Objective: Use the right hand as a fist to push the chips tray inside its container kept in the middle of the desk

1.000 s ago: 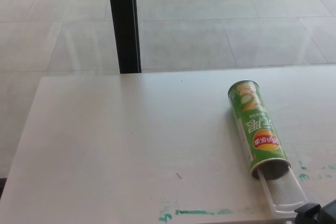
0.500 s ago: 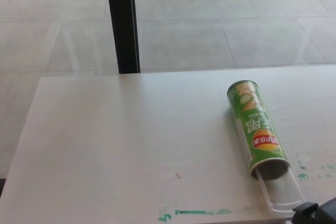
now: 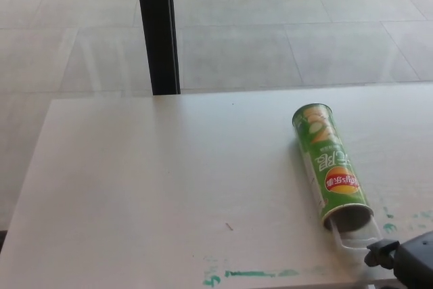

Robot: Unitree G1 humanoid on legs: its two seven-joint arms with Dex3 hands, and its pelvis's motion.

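Green cardboard container (image 3: 331, 172) lying on its side on the right part of the white desk (image 3: 155, 187), closed end far from the robot, open mouth near. Long axis running from far to near, leaning slightly toward picture right at the near end. Clear plastic chips tray (image 3: 353, 236) sticking out of the mouth by only a short piece. Right hand (image 3: 404, 262) low in the corner, just beside the tray's near end, maybe touching its edge. Cannot tell whether fingers curled into a fist, too little visible. Left hand not in view, so right hand clearly the nearer one. Probably needing a push up along the axis, away from the robot.
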